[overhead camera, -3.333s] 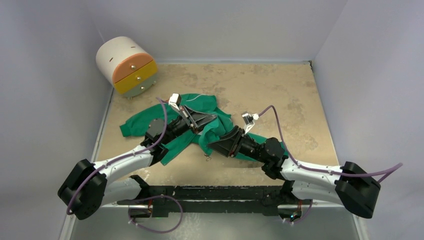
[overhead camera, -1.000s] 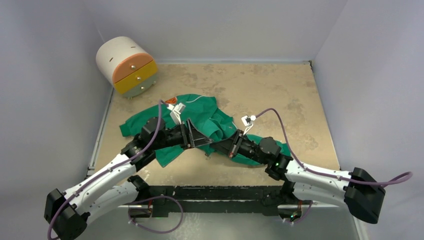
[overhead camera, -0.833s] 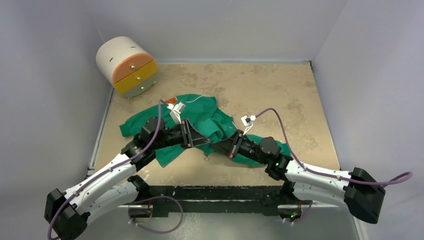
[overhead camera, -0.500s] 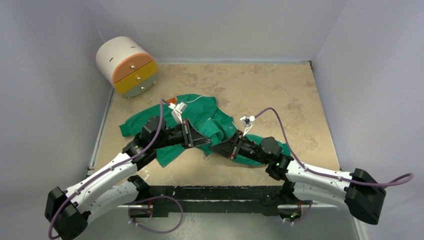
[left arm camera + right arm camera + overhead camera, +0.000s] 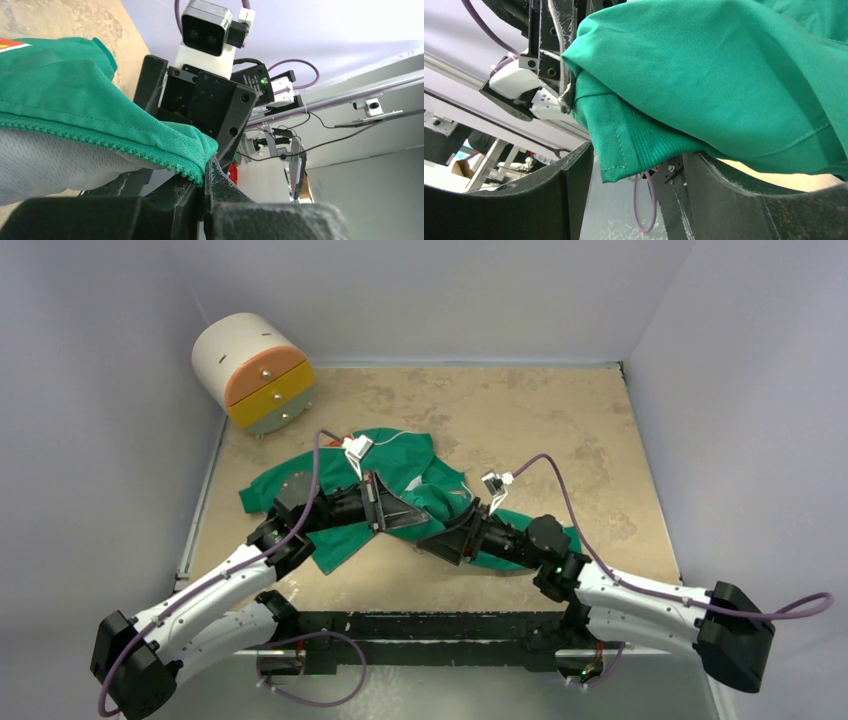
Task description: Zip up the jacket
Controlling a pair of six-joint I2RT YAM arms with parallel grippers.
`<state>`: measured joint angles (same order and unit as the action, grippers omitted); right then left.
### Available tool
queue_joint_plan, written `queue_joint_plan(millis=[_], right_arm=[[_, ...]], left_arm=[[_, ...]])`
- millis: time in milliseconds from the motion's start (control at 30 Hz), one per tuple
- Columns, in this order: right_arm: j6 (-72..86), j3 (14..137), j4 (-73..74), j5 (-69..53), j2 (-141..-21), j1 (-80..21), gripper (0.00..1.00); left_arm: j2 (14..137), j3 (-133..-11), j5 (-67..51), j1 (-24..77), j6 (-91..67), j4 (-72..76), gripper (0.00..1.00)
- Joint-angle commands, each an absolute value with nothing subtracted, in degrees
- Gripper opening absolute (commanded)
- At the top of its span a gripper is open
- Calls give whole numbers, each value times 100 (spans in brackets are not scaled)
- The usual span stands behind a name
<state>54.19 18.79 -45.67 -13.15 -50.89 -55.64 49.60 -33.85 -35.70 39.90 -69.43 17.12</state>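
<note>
Raised above the table, left claw [image 5: 204, 172] pinches the jacket [image 5: 405, 455]; right claw [image 5: 636, 175] gapes.

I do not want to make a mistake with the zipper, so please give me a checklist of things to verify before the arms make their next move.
1. Left tool shut on the jacket edge: ok, clamped right at the zipper teeth.
2. Right tool gripping the ribbed hem: not ok, its jaws stand open with the hem corner between them.
3. Zipper slider located: cannot tell, no view shows it.
4. Jacket spread flat: not ok, it is bunched between the arms.
5. Drawer unit apart from the jacket: ok.
</note>
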Motion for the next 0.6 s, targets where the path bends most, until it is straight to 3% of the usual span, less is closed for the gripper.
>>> queue_joint_plan(millis=[0, 267, 567], right_arm=[[5286, 2105, -5497, -1553, -5237, -5603, 68], [5186, 2148, -5867, -1744, -5147, -5604, 67], [4827, 2395, -4786, -1775, -4753, -5604, 63]], left_arm=[[4918, -3433, -3926, 4004, -7090, 2227, 0], [4869, -3502, -4116, 4005, -6742, 1465, 0], [4923, -3738, -4360, 4006, -6360, 965, 0]])
